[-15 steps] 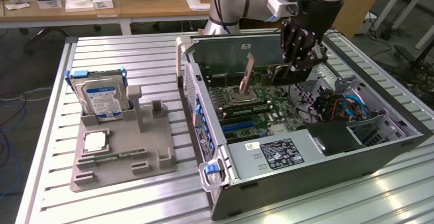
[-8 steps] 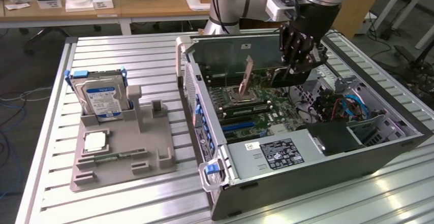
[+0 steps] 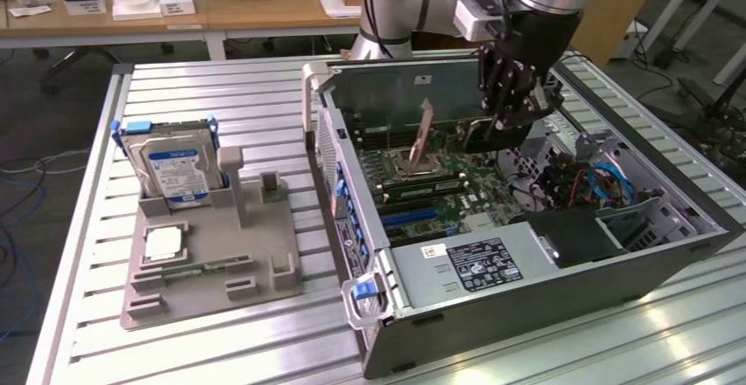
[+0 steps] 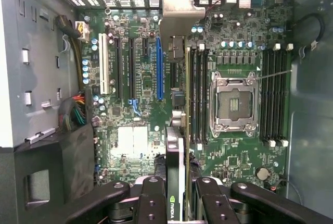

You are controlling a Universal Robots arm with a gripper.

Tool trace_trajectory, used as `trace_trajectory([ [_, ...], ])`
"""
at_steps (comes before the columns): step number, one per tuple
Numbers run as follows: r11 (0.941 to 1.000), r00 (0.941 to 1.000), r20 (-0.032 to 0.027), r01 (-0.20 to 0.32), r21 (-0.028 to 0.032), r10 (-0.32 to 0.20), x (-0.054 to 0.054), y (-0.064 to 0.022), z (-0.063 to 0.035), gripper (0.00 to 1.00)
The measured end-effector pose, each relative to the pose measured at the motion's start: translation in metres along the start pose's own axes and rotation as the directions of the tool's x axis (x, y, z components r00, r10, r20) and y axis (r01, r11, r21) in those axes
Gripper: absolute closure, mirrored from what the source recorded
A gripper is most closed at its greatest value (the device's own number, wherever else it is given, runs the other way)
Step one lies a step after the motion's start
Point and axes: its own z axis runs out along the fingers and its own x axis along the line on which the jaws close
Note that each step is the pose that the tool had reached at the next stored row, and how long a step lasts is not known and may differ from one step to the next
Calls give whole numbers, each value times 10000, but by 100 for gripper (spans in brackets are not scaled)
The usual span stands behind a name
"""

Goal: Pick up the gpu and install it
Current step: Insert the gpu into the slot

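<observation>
Gripper clenched on gpu, edge-on over motherboard, beside blue PCIe slot; misaligned descent could jam card edge.

Slatted table: grey rack, PC case

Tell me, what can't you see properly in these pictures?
- Card: the wrist view sees it edge-on, so its flat faces are hidden.
- Card's lower edge: wrist view, the card itself covers it, so plugged in or not is unclear.
- Drive label: exterior view, writing too small.
</observation>
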Motion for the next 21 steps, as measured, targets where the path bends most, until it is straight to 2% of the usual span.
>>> trace_trajectory([
  [9, 10000, 10000, 3, 1, 28, -1, 1, 13, 6, 73],
  [14, 10000, 10000, 5, 11, 94, -11, 3, 25, 41, 73],
  [21, 9999, 10000, 5, 29, 117, -29, 4, 27, 72, 73],
])
